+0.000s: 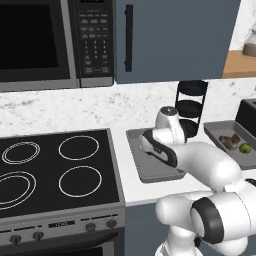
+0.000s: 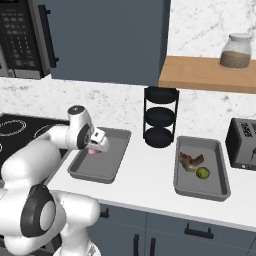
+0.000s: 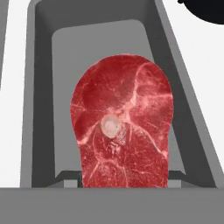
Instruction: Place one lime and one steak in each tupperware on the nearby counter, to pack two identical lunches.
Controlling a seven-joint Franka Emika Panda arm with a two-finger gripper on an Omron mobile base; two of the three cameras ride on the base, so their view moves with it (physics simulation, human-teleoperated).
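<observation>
My gripper [image 2: 96,145] is shut on a red marbled steak [image 3: 124,127], holding it just above the floor of the left tupperware [image 2: 80,172], an otherwise bare grey tray on the white counter [image 2: 145,185]. In the hand view the steak hangs over that tupperware [image 3: 43,87] and covers most of the fingers. The right tupperware [image 2: 220,187] holds a darker steak [image 2: 192,161] and a yellow-green lime [image 2: 202,173] side by side. From the left base view, the left tupperware [image 1: 150,175] is partly hidden by my arm, and the right tupperware [image 1: 215,131] shows its lime [image 1: 244,148].
A black three-tier rack [image 2: 160,120] stands between the trays at the back. A dark toaster [image 2: 244,145] sits right of the right tray. The black stovetop [image 1: 55,165] lies to the left under a microwave [image 1: 45,40]. A jar [image 2: 235,51] rests on the wooden shelf.
</observation>
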